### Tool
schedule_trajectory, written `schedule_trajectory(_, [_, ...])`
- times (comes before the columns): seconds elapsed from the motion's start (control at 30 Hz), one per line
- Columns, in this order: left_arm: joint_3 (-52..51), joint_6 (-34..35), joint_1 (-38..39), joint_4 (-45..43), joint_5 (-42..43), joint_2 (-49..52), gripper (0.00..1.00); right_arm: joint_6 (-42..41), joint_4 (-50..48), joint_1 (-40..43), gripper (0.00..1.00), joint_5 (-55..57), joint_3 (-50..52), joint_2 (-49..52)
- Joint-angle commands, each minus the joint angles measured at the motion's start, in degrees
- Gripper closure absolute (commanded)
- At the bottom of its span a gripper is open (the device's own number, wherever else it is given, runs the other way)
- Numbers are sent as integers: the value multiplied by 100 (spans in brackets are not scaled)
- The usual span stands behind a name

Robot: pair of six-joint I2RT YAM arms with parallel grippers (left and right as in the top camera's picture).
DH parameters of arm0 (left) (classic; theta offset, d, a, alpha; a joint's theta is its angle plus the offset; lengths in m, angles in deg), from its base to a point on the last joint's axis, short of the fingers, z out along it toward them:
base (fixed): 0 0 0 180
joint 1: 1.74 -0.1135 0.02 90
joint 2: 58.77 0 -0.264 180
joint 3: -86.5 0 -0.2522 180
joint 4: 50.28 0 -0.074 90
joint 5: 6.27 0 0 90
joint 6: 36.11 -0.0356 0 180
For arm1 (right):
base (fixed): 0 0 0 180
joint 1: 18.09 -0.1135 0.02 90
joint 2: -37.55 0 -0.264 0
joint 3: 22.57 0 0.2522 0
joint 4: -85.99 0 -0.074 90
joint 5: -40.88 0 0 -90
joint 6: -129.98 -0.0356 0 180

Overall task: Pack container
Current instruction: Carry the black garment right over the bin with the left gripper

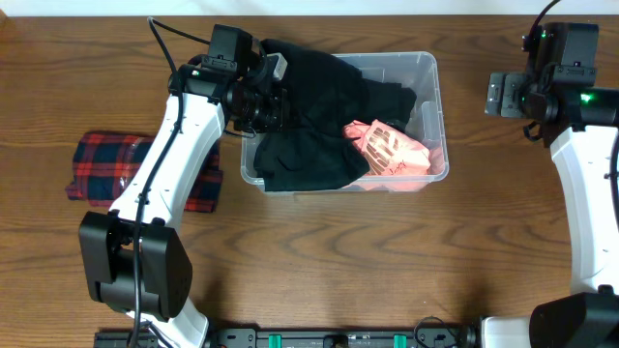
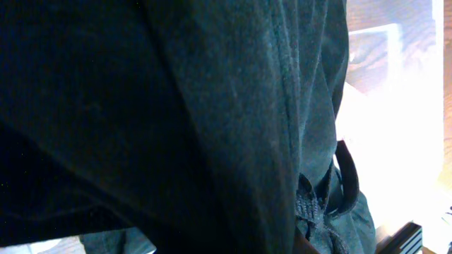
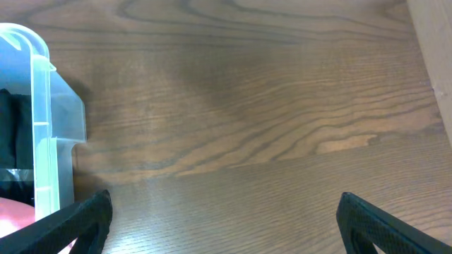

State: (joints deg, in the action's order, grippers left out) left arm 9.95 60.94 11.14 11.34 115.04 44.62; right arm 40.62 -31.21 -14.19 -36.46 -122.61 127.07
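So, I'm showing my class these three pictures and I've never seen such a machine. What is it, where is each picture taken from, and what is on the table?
These are two robot arms at a wooden table, each ending in a two-finger gripper. One picture looks down from above; the other two come from small cameras on each wrist.

On the table stands a clear plastic container holding a black garment and a pink garment. A folded red plaid cloth lies to its left in the overhead picture.

The left gripper is closed on the black garment at the container's edge, so its camera sees almost only dark fabric. The right gripper is open and holds nothing, waiting beside the container.
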Motion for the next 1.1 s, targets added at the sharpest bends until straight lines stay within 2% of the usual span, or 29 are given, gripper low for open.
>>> schedule_trajectory(0.0, [125, -81, -15, -74, -96, -9, 88, 4, 7, 37, 1, 39, 11, 28])
schedule_trajectory(0.07, [118, -81, -15, -76, -96, -9, 88, 4, 7, 37, 1, 39, 11, 28])
schedule_trajectory(0.13, [116, -81, -15, -74, -94, -7, 94, 4, 7, 37, 1, 39, 11, 28])
schedule_trajectory(0.33, [153, -92, -15, -98, -68, -22, 94, 4, 7, 37, 1, 39, 11, 28])
schedule_trajectory(0.4, [238, -302, -15, -68, 13, -57, 94, 4, 7, 37, 1, 39, 11, 28])
schedule_trajectory(0.63, [577, -1464, -15, -55, 177, -466, 94, 4, 7, 37, 1, 39, 11, 28])
schedule_trajectory(0.87, [702, -3554, 28, -79, 1331, -804, 94, 4, 7, 37, 1, 39, 11, 28])
schedule_trajectory(1.07, [697, -3960, 212, -129, 1375, -791, 94, 4, 7, 37, 1, 39, 11, 28])
